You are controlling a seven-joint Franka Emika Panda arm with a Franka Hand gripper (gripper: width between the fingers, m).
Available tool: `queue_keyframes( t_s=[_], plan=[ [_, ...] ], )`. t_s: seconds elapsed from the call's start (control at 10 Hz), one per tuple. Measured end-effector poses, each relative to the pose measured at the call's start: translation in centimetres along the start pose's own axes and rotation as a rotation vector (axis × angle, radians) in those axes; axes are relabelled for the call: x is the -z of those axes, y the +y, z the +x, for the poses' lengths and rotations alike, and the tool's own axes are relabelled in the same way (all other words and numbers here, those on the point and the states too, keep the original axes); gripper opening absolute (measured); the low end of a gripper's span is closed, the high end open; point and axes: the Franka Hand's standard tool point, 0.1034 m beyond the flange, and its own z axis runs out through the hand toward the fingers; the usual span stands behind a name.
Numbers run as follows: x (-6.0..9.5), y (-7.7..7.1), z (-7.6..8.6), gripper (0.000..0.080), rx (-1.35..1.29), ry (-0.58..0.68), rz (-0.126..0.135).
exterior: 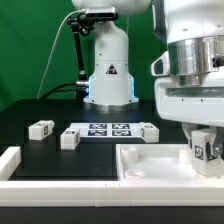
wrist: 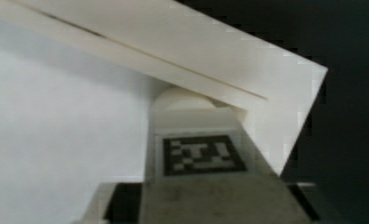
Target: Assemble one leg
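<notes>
Gripper: the gripper (exterior: pixel 203 140) is clamping the leg (exterior: pixel 203 149), with the jaws pressing in on two opposite sides.
Where the leg is: it is hanging in the grip at the corner of the large white tray-like piece (exterior: pixel 150 162) on the exterior view's right, with its lower end down at that piece.
Which way it is pointing: it is standing upright with its long axis vertical. Its square tag (wrist: pixel 202 155) is facing outward between the jaws.
What is looking done: the leg is picked up, carried to the corner and lined up over it.
What is looking undone: I cannot tell whether the end is seated yet. By my reckoning, pushing or turning it home and then letting go are to come.
Elsewhere: three loose blocks (exterior: pixel 69 139) are lying around the marker board (exterior: pixel 105 129), well apart from the gripper.
</notes>
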Motion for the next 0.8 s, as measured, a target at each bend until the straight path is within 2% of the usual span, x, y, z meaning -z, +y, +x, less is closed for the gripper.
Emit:
queue_keyframes(
  t_s=[0.4,0.5,0.6,0.7,0.8],
  plan=[
    [-0.03,0.06,-0.20,0.0291,-0.188,-0.025,0.001],
    [-0.03,0.06,-0.23,0.0376,-0.157,-0.025,0.002],
    [-0.02,0.06,-0.20,0.0516,-0.111,-0.025,0.002],
    [-0.01,0.07,-0.12,0.0608,-0.073,-0.027,0.000],
    [-0.02,0.20,-0.11,0.0608,0.035,-0.029,-0.013]
  ],
)
